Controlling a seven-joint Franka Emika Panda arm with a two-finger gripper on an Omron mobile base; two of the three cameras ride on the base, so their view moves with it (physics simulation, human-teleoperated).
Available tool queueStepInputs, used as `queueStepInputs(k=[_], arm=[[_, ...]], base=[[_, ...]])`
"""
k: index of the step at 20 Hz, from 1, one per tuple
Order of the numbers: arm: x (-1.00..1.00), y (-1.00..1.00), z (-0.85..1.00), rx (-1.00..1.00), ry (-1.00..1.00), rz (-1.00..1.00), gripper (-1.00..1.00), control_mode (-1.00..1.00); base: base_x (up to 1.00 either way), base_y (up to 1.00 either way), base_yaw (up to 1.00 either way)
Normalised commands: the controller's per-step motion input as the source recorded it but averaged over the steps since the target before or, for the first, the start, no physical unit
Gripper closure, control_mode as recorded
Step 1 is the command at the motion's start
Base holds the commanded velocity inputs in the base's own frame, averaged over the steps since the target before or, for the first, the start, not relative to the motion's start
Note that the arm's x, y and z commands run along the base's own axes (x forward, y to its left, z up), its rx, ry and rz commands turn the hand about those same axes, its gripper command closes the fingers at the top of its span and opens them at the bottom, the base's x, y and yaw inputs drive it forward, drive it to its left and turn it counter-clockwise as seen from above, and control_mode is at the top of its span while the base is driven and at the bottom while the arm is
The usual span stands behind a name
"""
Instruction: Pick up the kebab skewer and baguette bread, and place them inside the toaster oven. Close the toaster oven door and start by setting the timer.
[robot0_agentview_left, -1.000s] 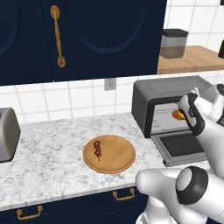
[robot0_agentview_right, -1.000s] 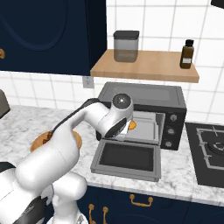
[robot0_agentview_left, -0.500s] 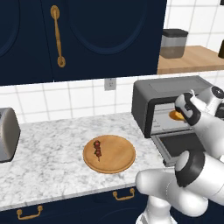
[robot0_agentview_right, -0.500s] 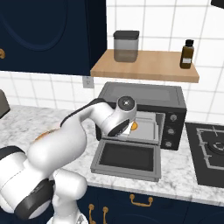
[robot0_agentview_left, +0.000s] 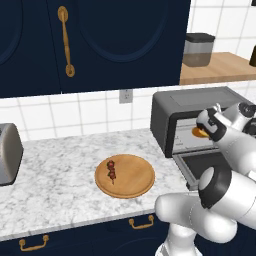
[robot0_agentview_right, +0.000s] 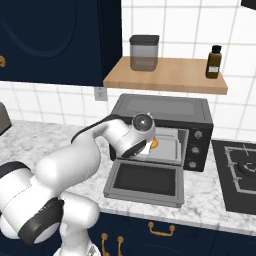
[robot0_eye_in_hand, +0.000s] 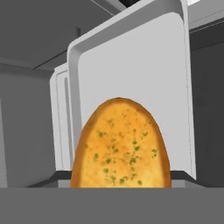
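Note:
The baguette bread (robot0_eye_in_hand: 120, 146), golden with green flecks, sits right in front of the hand camera with a pale tray behind it. My gripper (robot0_agentview_left: 204, 131) is shut on it at the mouth of the dark grey toaster oven (robot0_agentview_left: 190, 102). From the other side the bread (robot0_agentview_right: 154, 143) shows as an orange spot by the gripper (robot0_agentview_right: 150, 145) inside the oven (robot0_agentview_right: 160, 107) opening. The toaster oven door (robot0_agentview_right: 144, 181) hangs open and flat below. The kebab skewer (robot0_agentview_left: 112, 170) lies on the wooden plate (robot0_agentview_left: 135, 185) to the left.
A silver slot toaster (robot0_agentview_left: 7, 152) stands at the counter's far left. Above the oven, a wooden shelf (robot0_agentview_right: 175, 77) carries a canister (robot0_agentview_right: 144, 51) and a brown bottle (robot0_agentview_right: 213, 61). A stove top (robot0_agentview_right: 240, 170) lies to the right. The oven knobs (robot0_agentview_right: 196, 142) face front.
The arm has shifted its pose and the hand has edged slightly further into the oven mouth with the bread. The plate and skewer have stayed put.

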Motion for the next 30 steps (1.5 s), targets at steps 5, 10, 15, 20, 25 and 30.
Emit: queueStepInputs(k=[5,10,15,20,25,30], arm=[[0.21,0.0,0.0,0.0,0.0,0.0,-1.0,-1.0],[0.1,0.0,0.0,0.0,0.0,0.0,-1.0,-1.0],[0.07,0.0,0.0,0.0,0.0,0.0,-1.0,-1.0],[0.1,0.0,0.0,0.0,0.0,0.0,-1.0,-1.0],[-0.01,-0.05,0.13,0.0,0.01,0.0,-1.0,-1.0],[-0.94,-0.15,0.11,-0.02,0.02,0.02,-1.0,-1.0]], base=[[0.0,0.0,0.0],[0.0,0.0,0.0],[0.0,0.0,0.0],[0.0,0.0,0.0],[0.0,0.0,0.0],[0.0,0.0,0.0]])
